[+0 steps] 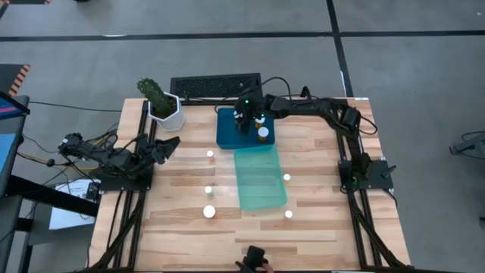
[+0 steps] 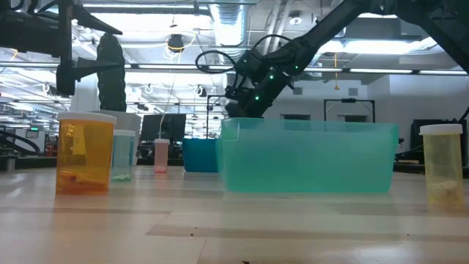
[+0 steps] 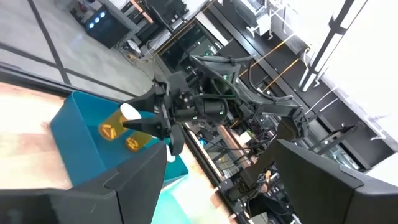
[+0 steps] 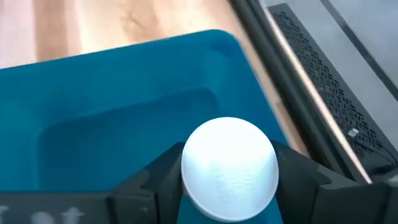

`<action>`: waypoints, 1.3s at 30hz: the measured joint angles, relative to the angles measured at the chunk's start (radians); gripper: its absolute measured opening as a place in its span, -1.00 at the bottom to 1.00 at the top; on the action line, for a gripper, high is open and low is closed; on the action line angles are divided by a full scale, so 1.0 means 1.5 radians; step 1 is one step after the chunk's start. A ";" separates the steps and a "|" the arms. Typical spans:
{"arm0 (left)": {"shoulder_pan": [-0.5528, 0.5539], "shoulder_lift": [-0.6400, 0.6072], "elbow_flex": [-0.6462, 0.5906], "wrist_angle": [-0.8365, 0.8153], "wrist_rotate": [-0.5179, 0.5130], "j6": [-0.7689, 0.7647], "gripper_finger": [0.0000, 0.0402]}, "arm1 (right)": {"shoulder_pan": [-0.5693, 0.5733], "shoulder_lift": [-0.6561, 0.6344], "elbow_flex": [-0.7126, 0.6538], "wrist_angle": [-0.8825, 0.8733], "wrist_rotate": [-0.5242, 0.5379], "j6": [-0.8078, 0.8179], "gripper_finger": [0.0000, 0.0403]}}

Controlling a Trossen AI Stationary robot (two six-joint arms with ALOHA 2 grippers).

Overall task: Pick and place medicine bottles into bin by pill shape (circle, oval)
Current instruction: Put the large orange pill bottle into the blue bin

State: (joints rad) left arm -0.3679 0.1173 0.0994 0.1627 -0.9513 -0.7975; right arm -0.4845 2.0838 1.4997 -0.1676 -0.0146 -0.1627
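Holding a white-capped bottle [image 4: 229, 168] over the blue bin [image 4: 124, 118] — right gripper [image 4: 227, 186].

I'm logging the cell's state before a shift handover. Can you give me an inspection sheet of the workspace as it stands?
Surface: wooden table, bare between items.
Job's things: dark blue bin holds bottles; one bottle is held over it; the light teal bin looks empty; five loose bottles stand around it.
Clutter: white plant pot at a far corner; small black object at the near edge.
Grippers: right gripper shut on the bottle above the dark blue bin; left gripper waits at the left edge, fingers apart.
Cables: loose wires beside the left arm's base.
Surroundings: black perforated panel behind the table; grey floor.
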 joint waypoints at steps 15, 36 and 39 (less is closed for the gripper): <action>0.000 0.000 0.000 0.000 -0.002 0.000 0.44 | -0.006 0.000 0.000 -0.007 -0.006 0.000 0.06; 0.000 0.000 0.000 0.000 -0.001 -0.007 0.44 | -0.006 0.000 0.000 -0.009 -0.007 0.066 0.08; 0.000 0.000 0.000 0.000 0.000 -0.008 0.44 | -0.005 -0.001 0.000 0.004 -0.006 0.068 0.08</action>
State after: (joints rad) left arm -0.3679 0.1173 0.0994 0.1631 -0.9520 -0.8089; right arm -0.4927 2.0819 1.4994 -0.1612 -0.0242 -0.0605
